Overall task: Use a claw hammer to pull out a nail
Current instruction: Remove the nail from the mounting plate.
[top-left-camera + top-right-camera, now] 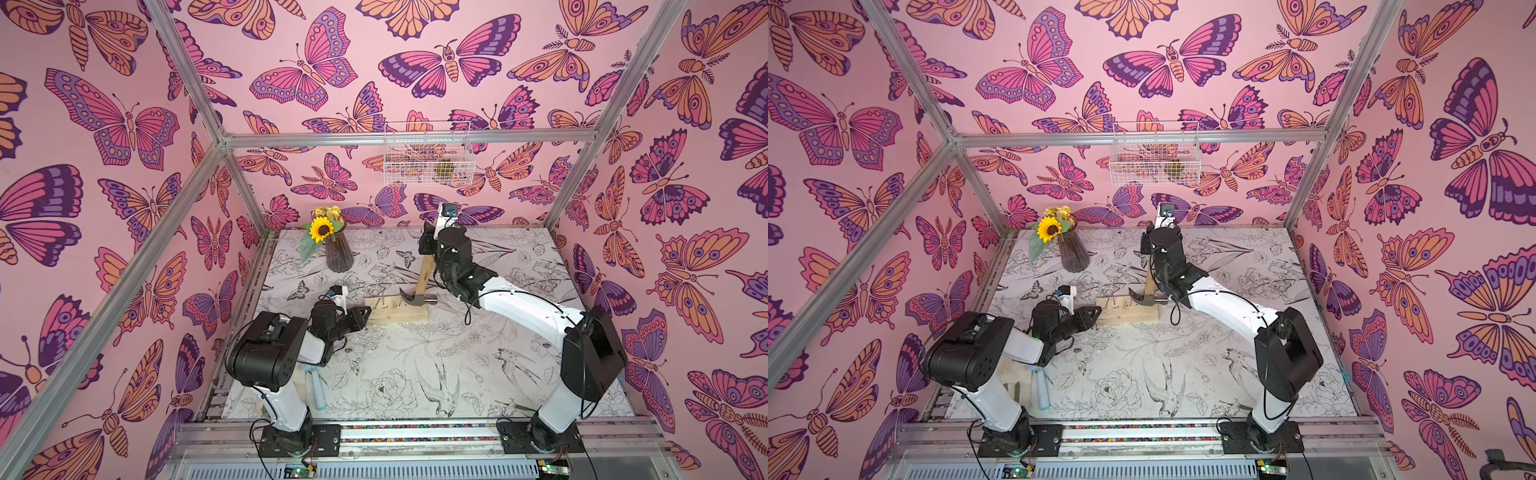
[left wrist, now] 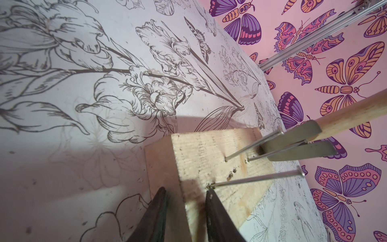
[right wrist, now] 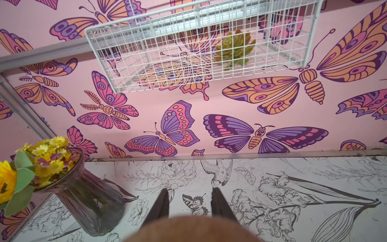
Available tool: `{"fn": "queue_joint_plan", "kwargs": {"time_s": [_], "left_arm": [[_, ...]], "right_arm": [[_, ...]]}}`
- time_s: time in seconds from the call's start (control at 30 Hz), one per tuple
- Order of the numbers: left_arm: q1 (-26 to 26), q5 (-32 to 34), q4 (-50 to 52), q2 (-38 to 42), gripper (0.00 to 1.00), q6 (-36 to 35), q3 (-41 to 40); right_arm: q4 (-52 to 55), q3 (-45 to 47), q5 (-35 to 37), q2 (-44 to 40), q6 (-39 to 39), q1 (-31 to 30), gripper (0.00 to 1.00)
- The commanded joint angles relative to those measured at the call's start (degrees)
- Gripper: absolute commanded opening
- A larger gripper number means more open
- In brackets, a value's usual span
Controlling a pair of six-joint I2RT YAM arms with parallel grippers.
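**Hammer claw hooked on a nail in the pine block**

The right gripper (image 1: 429,244) is clamped on the claw hammer (image 1: 417,296). Its two dark fingers (image 3: 219,202) flank the long, smooth, light-brown wooden handle near the butt, which shows in the right wrist view as a blurred, rounded brown mass between the jaws. Below those jaws the handle slopes down to the grey steel head. The head rests on a pale, rough-sawn rectangular wooden block (image 1: 395,312) that lies flat on the table (image 1: 415,374), a white sheet printed with line-drawn flowers and birds.

The left gripper (image 2: 186,189) meets the block's opposite end. Its jaws stand parted astride the near corner, one tapered black finger (image 2: 215,209) over the nailed face and the other by the shaded end face; whether they squeeze the wood cannot be told. Just ahead of these jaws, three thin, bright steel nails (image 2: 257,178) rise from the coarse grain, at least two showing small flat heads. Beyond the nearest one, the hammer's curved forked claw sits on the wood, and one shank appears to lie in the slot between its two flat tines.

Ahead of the right jaws, off to one side, stands a ribbed purple glass vase (image 3: 90,199) of yellow fabric flowers. Higher up, a white wire-grid basket (image 3: 199,52) on the butterfly-papered wall holds a green rosette succulent (image 3: 234,48)
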State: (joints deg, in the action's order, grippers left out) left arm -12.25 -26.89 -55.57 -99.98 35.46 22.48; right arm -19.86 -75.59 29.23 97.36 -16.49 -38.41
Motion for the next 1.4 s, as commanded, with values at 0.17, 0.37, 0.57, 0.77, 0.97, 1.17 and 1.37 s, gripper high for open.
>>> {"fn": "queue_joint_plan", "kwargs": {"time_s": [0.17,0.37,0.57,0.77,0.97,1.17,1.37], "left_arm": [[-0.3,-1.8,0.5,-2.1,0.33,-0.3,1.0],[-0.3,-2.0,0.6,-2.1,0.33,-0.2,0.9],[-0.2,-2.6,2.8,1.0,0.36,-0.4,0.9],[-0.3,-0.7,11.6,12.7,0.39,-3.4,0.7],[-2.4,3.4,18.7,24.5,0.4,-11.8,-0.6],[-13.4,12.5,27.3,28.8,0.42,-29.9,3.1],[-15.3,16.2,29.6,23.5,0.39,-36.6,6.9]], "right_arm": [[-2.1,5.6,-8.3,0.9,-14.3,2.6,0.0],[-6.7,9.9,-9.3,-0.2,-16.7,4.3,0.0],[-10.4,13.6,-9.9,-2.3,-18.2,6.1,0.0],[-10.2,13.8,-11.0,-3.2,-18.2,6.7,0.0],[-9.3,12.9,-11.8,-3.1,-17.5,6.8,0.0],[-7.4,11.9,-12.0,-3.6,-16.4,6.6,0.0],[-5.9,10.9,-12.6,-3.8,-16.1,6.7,0.0]]}}
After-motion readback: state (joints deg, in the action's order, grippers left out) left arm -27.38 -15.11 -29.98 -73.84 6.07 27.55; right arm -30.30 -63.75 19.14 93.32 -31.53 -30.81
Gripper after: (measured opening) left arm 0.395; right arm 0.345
